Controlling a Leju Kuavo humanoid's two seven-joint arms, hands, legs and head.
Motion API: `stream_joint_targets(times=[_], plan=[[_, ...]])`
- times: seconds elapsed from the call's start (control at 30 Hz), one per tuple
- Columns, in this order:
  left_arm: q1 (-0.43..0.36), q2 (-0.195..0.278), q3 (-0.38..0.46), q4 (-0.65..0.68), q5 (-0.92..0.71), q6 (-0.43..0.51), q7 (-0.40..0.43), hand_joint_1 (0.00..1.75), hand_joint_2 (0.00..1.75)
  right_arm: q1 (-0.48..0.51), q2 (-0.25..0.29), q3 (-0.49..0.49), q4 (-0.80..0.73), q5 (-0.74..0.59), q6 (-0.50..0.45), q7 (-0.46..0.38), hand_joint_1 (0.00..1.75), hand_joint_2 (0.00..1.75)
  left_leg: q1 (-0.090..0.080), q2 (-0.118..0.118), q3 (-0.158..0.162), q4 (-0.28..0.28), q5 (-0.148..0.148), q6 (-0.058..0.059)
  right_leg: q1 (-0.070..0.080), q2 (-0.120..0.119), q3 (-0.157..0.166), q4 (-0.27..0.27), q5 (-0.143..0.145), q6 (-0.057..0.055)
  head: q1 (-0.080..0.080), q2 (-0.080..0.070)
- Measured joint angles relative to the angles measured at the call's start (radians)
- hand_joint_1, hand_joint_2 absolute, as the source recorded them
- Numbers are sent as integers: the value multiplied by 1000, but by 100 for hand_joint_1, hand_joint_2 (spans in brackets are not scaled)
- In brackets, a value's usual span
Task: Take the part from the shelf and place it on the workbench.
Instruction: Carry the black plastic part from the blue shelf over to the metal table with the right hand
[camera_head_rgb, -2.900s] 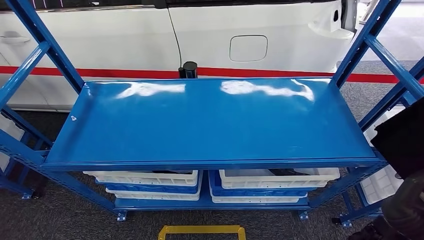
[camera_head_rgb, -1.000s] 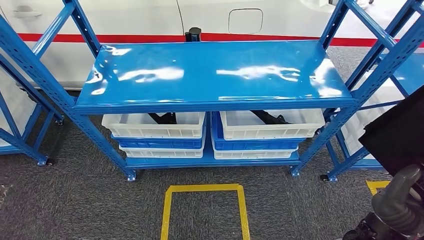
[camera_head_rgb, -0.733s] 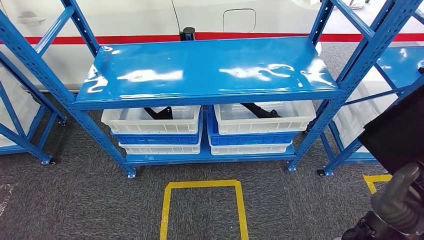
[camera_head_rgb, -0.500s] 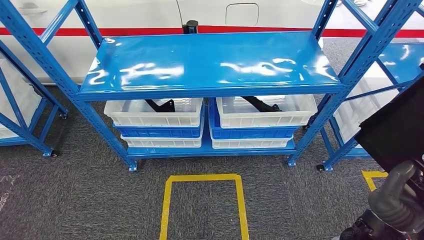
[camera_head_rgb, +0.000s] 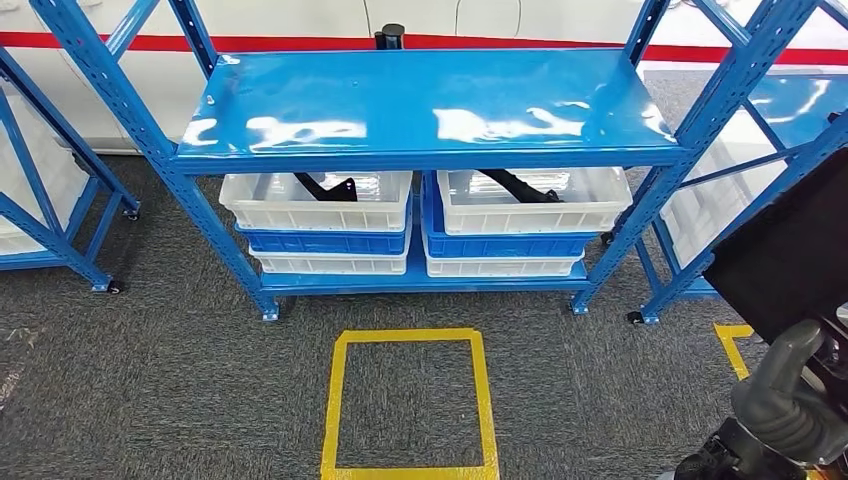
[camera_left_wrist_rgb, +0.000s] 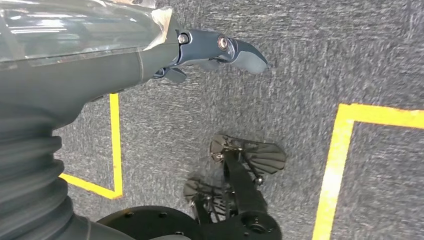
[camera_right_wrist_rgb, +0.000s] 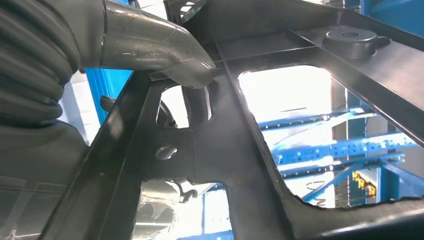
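My right hand (camera_head_rgb: 790, 400) grips a large flat black metal part (camera_head_rgb: 792, 262) at the lower right of the head view, and the part rises above the hand. Close up in the right wrist view, the part (camera_right_wrist_rgb: 240, 150) is a dark frame with cut-out openings, and the thumb of the right hand (camera_right_wrist_rgb: 150, 45) lies across it. The blue shelf (camera_head_rgb: 430, 100) stands ahead with a bare top board. My left hand (camera_left_wrist_rgb: 150, 55) hangs over the grey carpet holding nothing, with one dark finger (camera_left_wrist_rgb: 242, 51) stretched out.
On the shelf's lower level, two white bins (camera_head_rgb: 320, 200) (camera_head_rgb: 530, 200) hold more black parts. A yellow taped square (camera_head_rgb: 410, 400) marks the carpet before the shelf. More blue racks stand at the left (camera_head_rgb: 50, 200) and right (camera_head_rgb: 760, 120). A white car is behind.
The whole picture has shifted: the camera has backed away from the shelf, which now looks smaller and higher. The yellow square has come into view. My right hand still holds the part.
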Motion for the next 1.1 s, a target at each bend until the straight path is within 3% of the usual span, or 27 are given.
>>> stream_joint_targets(times=[0.07,0.13,0.2,0.27,0.3,0.33,0.37,0.43,0.5,0.53,0.6,0.63,0.7,0.77,0.8,0.83,0.87,0.9,0.93,1.0,1.03,1.1], plan=[[1,0,0,1,-4,0,1,0,175,7,0,-1,-4,1,-4,-1,175,175,-1,-1,-4,-3,18,-11,5,2,-4,-13,4,-15,-1,0],[2,0,0,1,-6,-1,3,0,175,11,0,-1,-8,2,-5,-2,175,175,0,-5,-15,10,-1,-21,-4,0,-17,-13,20,-35,-2,0],[2,0,0,2,-7,-1,5,0,175,15,0,-2,-11,2,-5,-2,175,175,3,-9,-43,90,-88,-30,-12,-3,-37,-13,40,-59,-5,0],[3,-1,0,2,-7,-1,6,0,175,18,1,-2,-12,2,-5,-2,175,175,7,-11,-73,220,-176,-37,-8,-5,-65,-9,59,-69,-8,0],[3,-1,0,2,-7,-1,6,0,175,20,1,-2,-12,3,-5,-2,175,175,9,-11,-78,269,-190,-39,-6,-5,-79,-5,68,-69,-8,0],[3,-2,0,2,-8,-1,6,0,175,21,1,-3,-12,3,-5,-2,175,175,10,-11,-69,288,-181,-40,-5,-5,-95,0,76,-68,-8,0],[2,-2,0,2,-8,-1,7,0,175,23,1,-3,-13,3,-5,-2,175,175,11,-11,-42,272,-155,-40,-5,-5,-111,7,84,-65,-9,0],[0,-2,-1,2,-10,-2,7,0,175,29,1,-3,-16,3,-3,-3,175,175,12,-12,52,158,-116,-37,-6,-4,-141,25,95,-57,-9,0],[-3,-2,-1,2,-13,-3,7,0,175,34,1,-4,-22,2,4,-5,175,175,9,-16,131,41,-130,-30,-3,-5,-157,38,106,-45,-8,0],[-4,-3,-1,2,-14,-3,8,0,175,36,1,-5,-25,2,9,-7,175,175,5,-17,145,13,-141,-24,-3,-6,-161,39,114,-38,-8,0],[-3,-4,-1,3,-15,-4,10,0,175,40,1,-6,-27,1,18,-10,175,175,0,-15,137,2,-130,-7,-4,-7,-167,39,127,-23,-8,0],[-3,-5,-1,3,-15,-3,10,0,175,42,0,-6,-27,1,22,-10,175,175,0,-12,126,0,-119,3,-5,-6,-174,46,118,-20,-7,0],[-3,-7,-1,4,-20,1,10,0,175,46,-2,-6,-27,2,28,-11,175,175,3,-6,99,-6,-92,21,-5,-4,-201,107,50,-27,-4,0],[-2,-7,-6,4,-36,11,4,0,175,47,-6,-6,-26,8,34,-11,175,175,3,-4,65,-5,-67,26,-6,-2,-234,232,-37,-32,-2,0],[-1,-7,-9,4,-46,15,-1,0,175,47,-8,-5,-26,11,37,-12,175,175,3,-6,47,-5,-54,24,-7,-2,-243,293,-56,-26,-2,0],[-1,-7,-12,4,-54,18,-5,0,175,47,-10,-3,-26,15,39,-13,175,175,3,-8,29,-4,-41,21,-8,-2,-239,332,-52,-15,-1,0],[-1,-7,-14,4,-58,19,-7,0,175,48,-12,-2,-26,20,42,-14,175,175,4,-12,13,-4,-28,17,-9,-1,-219,337,-29,-2,-1,0],[-1,-8,-16,4,-60,19,-8,0,175,47,-14,1,-26,24,45,-15,175,175,5,-17,-2,-2,-14,13,-11,4,-181,305,-2,8,-1,0],[-1,-8,-18,4,-60,19,-9,0,175,47,-16,4,-26,27,47,-16,175,175,6,-23,-15,-1,-1,7,-14,21,-125,239,12,12,-1,0],[-3,-9,-22,4,-61,18,-10,0,175,47,-21,10,-25,31,52,-17,175,175,3,-39,-35,6,23,-4,-14,61,-8,75,-7,-1,-1,0],[-3,-9,-24,4,-62,18,-10,0,175,47,-23,12,-24,31,54,-17,175,175,1,-48,-42,7,34,-10,-13,73,25,21,-26,-10,-2,0],[-1,-8,-27,4,-62,17,-11,0,175,47,-25,15,-22,31,58,-17,175,175,2,-66,-51,6,53,-21,-12,59,32,-6,-39,-28,-4,0]])
